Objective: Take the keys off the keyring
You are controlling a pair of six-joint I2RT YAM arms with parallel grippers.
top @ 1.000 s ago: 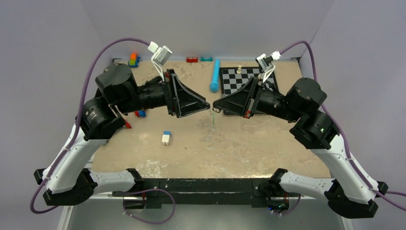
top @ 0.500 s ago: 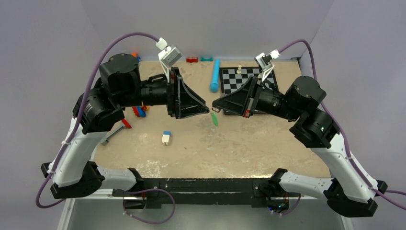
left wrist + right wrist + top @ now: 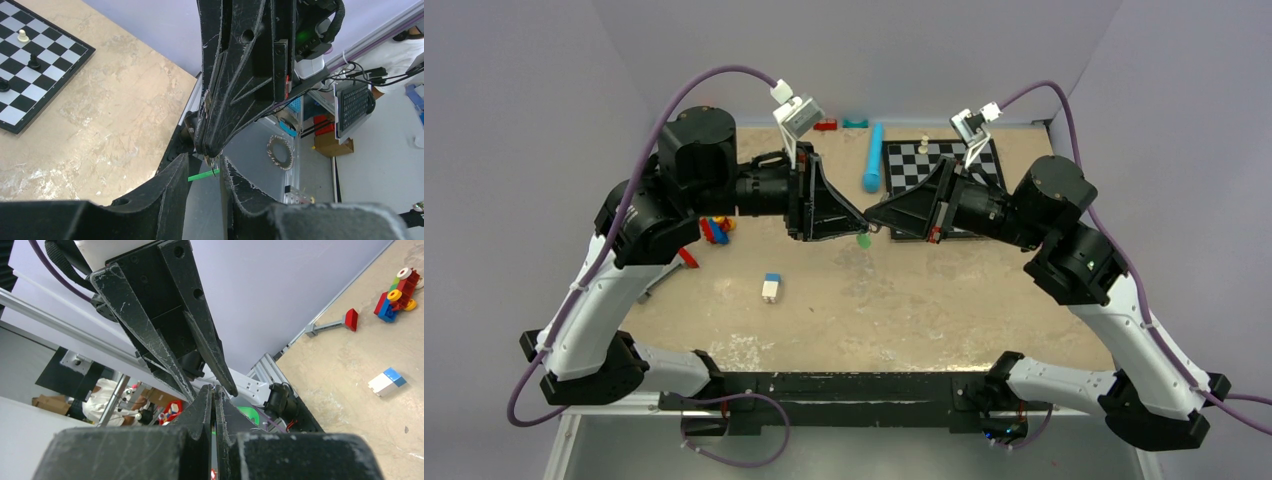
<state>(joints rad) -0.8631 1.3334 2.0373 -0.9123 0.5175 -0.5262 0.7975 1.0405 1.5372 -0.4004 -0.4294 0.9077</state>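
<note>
Keys [image 3: 863,240], a tiny bunch of 1 bright green flat piece and 1 pale silvery sliver, hang in the air above the middle of the beige stone-look table [image 3: 944,300]. They are just under the place where the 2 black grippers meet tip to tip. The right gripper [image 3: 872,220] is pressed fully together, and in the left wrist view a small silvery bit of the bunch sits pinched at its tip. The left gripper [image 3: 860,223] is spread a little. Its fingers [image 3: 167,192] stand on both sides of the green piece, and I see no squeeze on it.

I judge that the step in hand is the separating itself: 1 side holds the keys and the other must take. The next move calls for the left fingers to close on the green piece alone, then a careful pull and turn along the ring. The green piece looks thin as a blade from its edge. The ring is too small to see clearly.
</note>
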